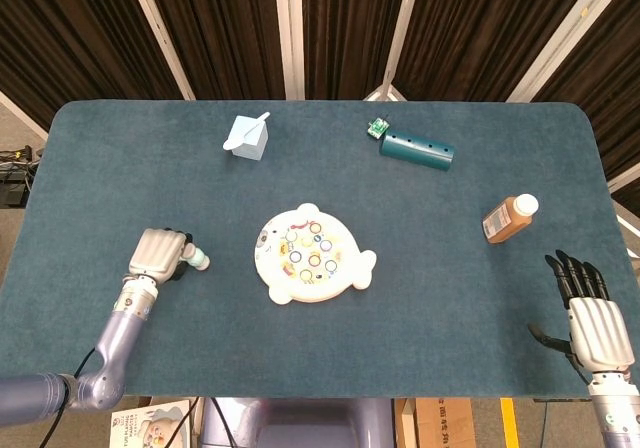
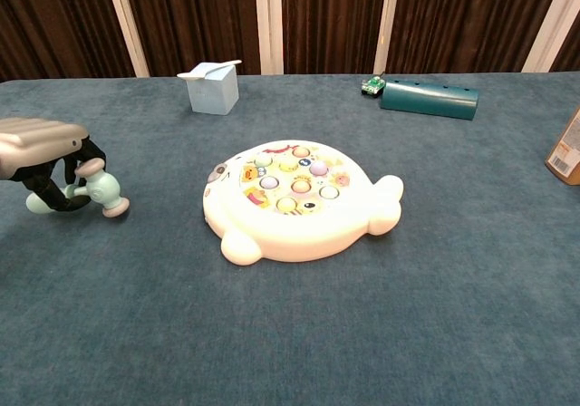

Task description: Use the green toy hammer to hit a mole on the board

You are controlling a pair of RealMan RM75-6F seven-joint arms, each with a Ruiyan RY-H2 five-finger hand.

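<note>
The white whack-a-mole board (image 1: 310,254) (image 2: 294,203) lies at the table's middle, its coloured moles facing up. My left hand (image 1: 157,255) (image 2: 41,152) sits to the left of the board, well apart from it, and grips the pale green toy hammer (image 2: 93,191) by its handle. The hammer's head (image 1: 198,260) pokes out toward the board, low over the cloth. At the table's front right edge my right hand (image 1: 588,305) is open, fingers spread, holding nothing; only the head view shows it.
A pale blue carton (image 1: 246,136) (image 2: 211,87) stands at the back left. A dark teal cylinder (image 1: 416,149) (image 2: 429,98) with a small green part lies at the back. An orange bottle (image 1: 509,217) lies on the right. Blue cloth (image 1: 420,298) covers the table.
</note>
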